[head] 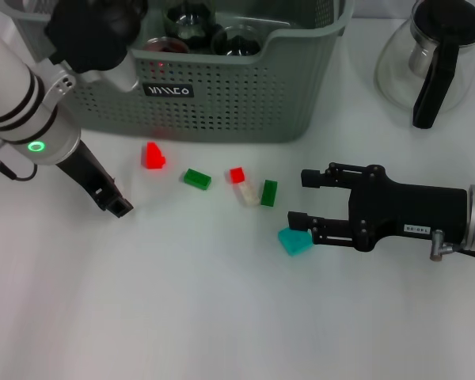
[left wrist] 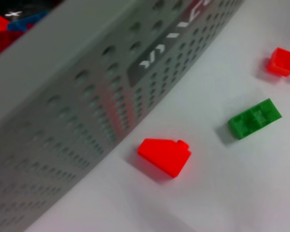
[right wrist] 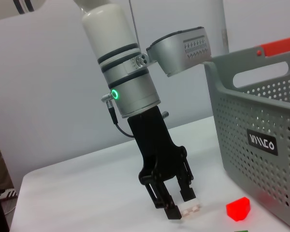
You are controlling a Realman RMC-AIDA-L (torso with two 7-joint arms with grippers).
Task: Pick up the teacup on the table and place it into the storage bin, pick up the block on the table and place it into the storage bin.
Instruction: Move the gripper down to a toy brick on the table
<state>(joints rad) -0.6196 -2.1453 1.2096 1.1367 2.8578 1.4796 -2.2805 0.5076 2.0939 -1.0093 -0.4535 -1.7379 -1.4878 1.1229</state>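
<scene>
Inspecting the table in front of the storage bin (head: 222, 103), I find the right gripper (head: 301, 199) hovering well above the table, its two fingers spread, one on the bin side and one on my side. The teal block (head: 294, 241) sits below the tip of the finger nearer me, not between the fingers. I judge that gripper must shift toward me, away from the bin, before closing. The block looks wedge-shaped; I cannot tell its long axis.

The left gripper (head: 117, 204) stands near the table, well out from the bin's front wall. In the right wrist view its fingers (right wrist: 170, 211) appear slightly parted with a pale block (right wrist: 190, 209) just beside them; whether they pinch it I cannot tell.

Loose blocks lie in a row before the bin: a red wedge block (head: 153, 155) near the wall, a green block (head: 196, 179), a small red block (head: 237, 175), a whitish block (head: 248, 192) and a second green block (head: 268, 192). The last two lie just beyond the right gripper's fingertips, so a direct sweep risks nudging them. On my side of the teal block the table offers open room. A glass carafe (head: 432, 59) stands beside the bin, well apart from the work. Dark cups (head: 236, 39) already sit inside the bin; no teacup remains on the table.
</scene>
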